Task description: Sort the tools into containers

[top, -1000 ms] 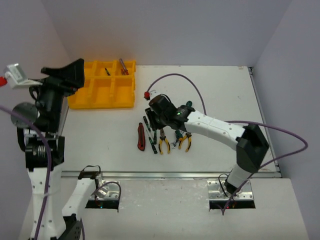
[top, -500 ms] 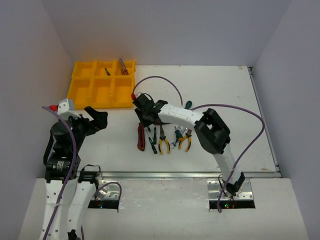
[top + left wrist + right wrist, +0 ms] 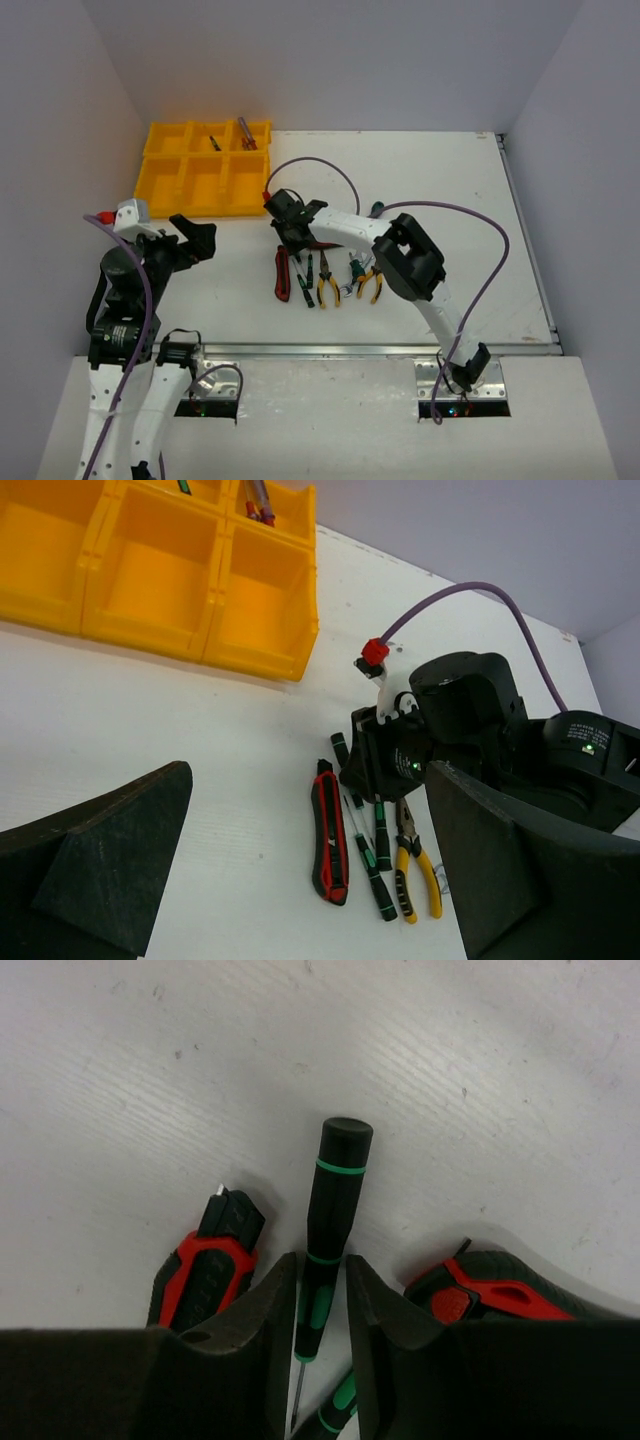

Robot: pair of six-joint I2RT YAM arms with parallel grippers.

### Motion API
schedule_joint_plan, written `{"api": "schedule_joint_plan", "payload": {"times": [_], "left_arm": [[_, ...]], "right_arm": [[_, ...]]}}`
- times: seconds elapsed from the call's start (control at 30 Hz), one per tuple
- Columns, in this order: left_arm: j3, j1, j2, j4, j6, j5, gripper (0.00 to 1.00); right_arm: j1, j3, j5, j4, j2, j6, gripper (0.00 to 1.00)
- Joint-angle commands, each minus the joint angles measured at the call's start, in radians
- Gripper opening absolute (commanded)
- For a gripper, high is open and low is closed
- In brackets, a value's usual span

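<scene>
Right fingers [image 3: 240, 1360] narrowly apart astride the black-green screwdriver [image 3: 335, 1200], grip unclear; left fingers [image 3: 100, 870] wide apart, empty.

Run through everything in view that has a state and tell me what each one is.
green-black screwdriver: flat on the table.
right gripper: straddles the screwdriver; grip unclear.
left gripper: open, empty, above the table.
utility knife: flat on the table, untouched.
yellow pliers: closed, flat on the table.
yellow tray: two back compartments hold tools, front row empty.
</scene>
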Motion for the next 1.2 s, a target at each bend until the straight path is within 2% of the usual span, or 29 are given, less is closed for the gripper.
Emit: {"api": "schedule_joint_plan", "payload": {"times": [0.0,0.03,0.1,0.2,0.3,0.4,0.43,0.53,0.57,0.63,0.67,0.7,0.73,0.83,1.07,1.17], "left_arm": [[0.004,-0.009,0.004,0.043,0.014,0.007,1.0],[0.002,-0.009,0.006,0.045,0.016,0.009,1.0],[0.003,-0.01,0.011,0.047,0.017,0.02,1.0],[0.008,-0.01,0.029,0.051,0.017,0.047,1.0],[0.009,-0.01,0.063,0.079,-0.009,0.107,1.0],[-0.018,-0.01,0.101,0.162,-0.066,0.229,1.0],[-0.036,-0.01,0.107,0.212,-0.094,0.322,1.0],[-0.133,-0.011,0.112,0.467,-0.214,0.609,1.0],[-0.193,-0.012,0.118,0.645,-0.306,0.703,1.0],[-0.295,-0.016,0.131,0.966,-0.477,0.786,1.0],[-0.322,-0.024,0.14,1.063,-0.524,0.811,1.0],[-0.351,-0.043,0.147,1.183,-0.575,0.814,1.0],[-0.355,-0.059,0.165,1.225,-0.583,0.806,1.0],[-0.331,-0.149,0.216,1.251,-0.561,0.755,0.97],[-0.336,-0.339,0.328,1.327,-0.548,0.633,0.79],[-0.312,-0.392,0.384,1.358,-0.548,0.618,0.65]], "right_arm": [[-0.008,0.04,0.005,0.006,0.016,0.006,0.23],[-0.008,0.046,0.009,0.006,0.016,0.008,0.17],[-0.01,0.053,0.018,0.005,0.007,0.004,0.0],[-0.008,0.027,0.024,0.017,-0.069,0.002,0.0],[-0.008,-0.035,0.021,0.055,-0.213,-0.011,0.0],[-0.008,-0.123,-0.007,0.104,-0.378,-0.047,0.0],[-0.008,-0.166,-0.021,0.121,-0.437,-0.063,0.0],[-0.008,-0.295,-0.075,0.18,-0.58,-0.077,0.0],[-0.008,-0.345,-0.133,0.214,-0.657,-0.082,0.0],[-0.008,-0.476,-0.284,0.274,-0.787,-0.082,0.0],[-0.008,-0.55,-0.35,0.327,-0.837,-0.073,0.0],[-0.007,-0.596,-0.445,0.379,-0.911,-0.059,0.0],[-0.008,-0.64,-0.491,0.457,-0.949,-0.045,0.0],[-0.008,-0.763,-0.602,0.561,-1.053,0.012,0.0],[-0.008,-0.806,-0.703,0.62,-1.133,0.043,0.0],[-0.008,-0.812,-0.682,0.622,-1.15,0.048,0.0]]}}
